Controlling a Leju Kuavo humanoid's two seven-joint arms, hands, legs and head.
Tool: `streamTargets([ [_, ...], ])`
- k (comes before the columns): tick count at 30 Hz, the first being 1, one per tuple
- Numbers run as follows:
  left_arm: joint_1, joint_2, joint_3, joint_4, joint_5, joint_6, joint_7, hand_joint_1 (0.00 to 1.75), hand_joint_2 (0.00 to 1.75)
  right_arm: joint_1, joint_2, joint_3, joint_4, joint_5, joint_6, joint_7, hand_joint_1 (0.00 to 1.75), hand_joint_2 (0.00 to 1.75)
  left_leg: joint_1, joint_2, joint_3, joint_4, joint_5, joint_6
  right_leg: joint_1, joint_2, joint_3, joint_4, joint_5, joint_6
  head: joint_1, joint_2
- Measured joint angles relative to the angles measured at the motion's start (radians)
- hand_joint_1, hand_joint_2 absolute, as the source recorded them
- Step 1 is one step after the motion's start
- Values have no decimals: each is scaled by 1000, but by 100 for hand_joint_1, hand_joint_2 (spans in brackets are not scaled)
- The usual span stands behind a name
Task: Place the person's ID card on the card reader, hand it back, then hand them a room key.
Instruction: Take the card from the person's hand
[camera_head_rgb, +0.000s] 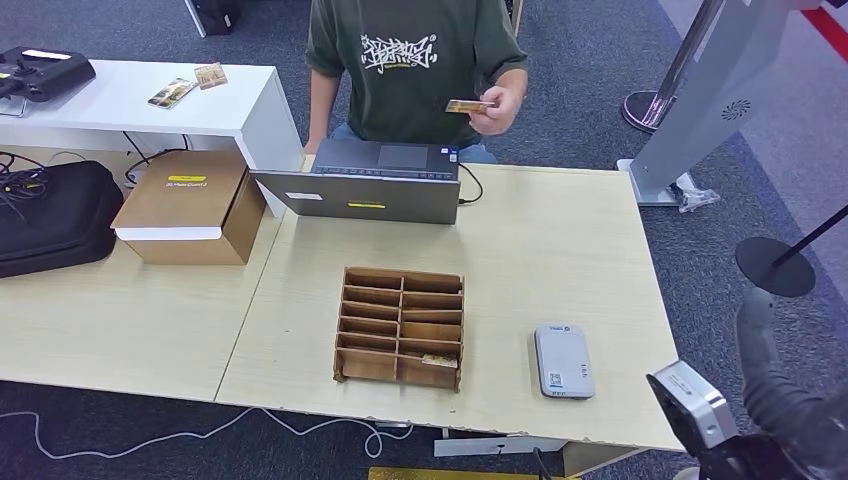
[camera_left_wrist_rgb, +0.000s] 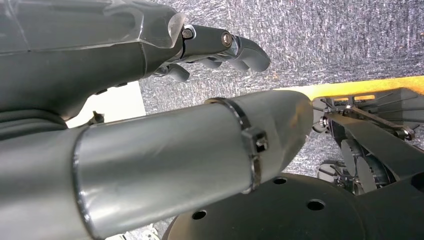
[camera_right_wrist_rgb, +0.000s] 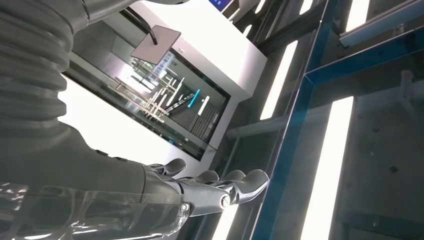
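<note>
Head view: a person (camera_head_rgb: 415, 60) in a dark green printed T-shirt sits at twelve o'clock behind the light wooden table (camera_head_rgb: 560, 250), pinching the ID card (camera_head_rgb: 467, 106) in one hand (camera_head_rgb: 498, 108), held above the table's far edge. An open laptop (camera_head_rgb: 375, 185) sits just in front of that person. At the table's centre stands a wooden slotted organizer (camera_head_rgb: 400, 327); a room key card (camera_head_rgb: 438, 359) lies in a slot in its near right part. The grey card reader (camera_head_rgb: 563, 361) lies flat at four o'clock from the organizer, near but apart. Left wrist view: the left hand (camera_left_wrist_rgb: 220, 47) hangs over grey carpet, fingers loosely curled, holding nothing. Right wrist view: the right hand (camera_right_wrist_rgb: 210, 187) is stretched out flat, fingers extended, empty
</note>
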Motion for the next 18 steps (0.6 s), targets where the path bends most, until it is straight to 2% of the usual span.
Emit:
streamTargets([
  [18, 0, 0, 0, 0, 5, 0, 0, 0, 0, -1, 0, 0, 5, 15, 0, -5, 0, 175, 0, 0, 0, 0, 0, 0, 0, 0, 0, 0, 0, 0, 0, 0],
])
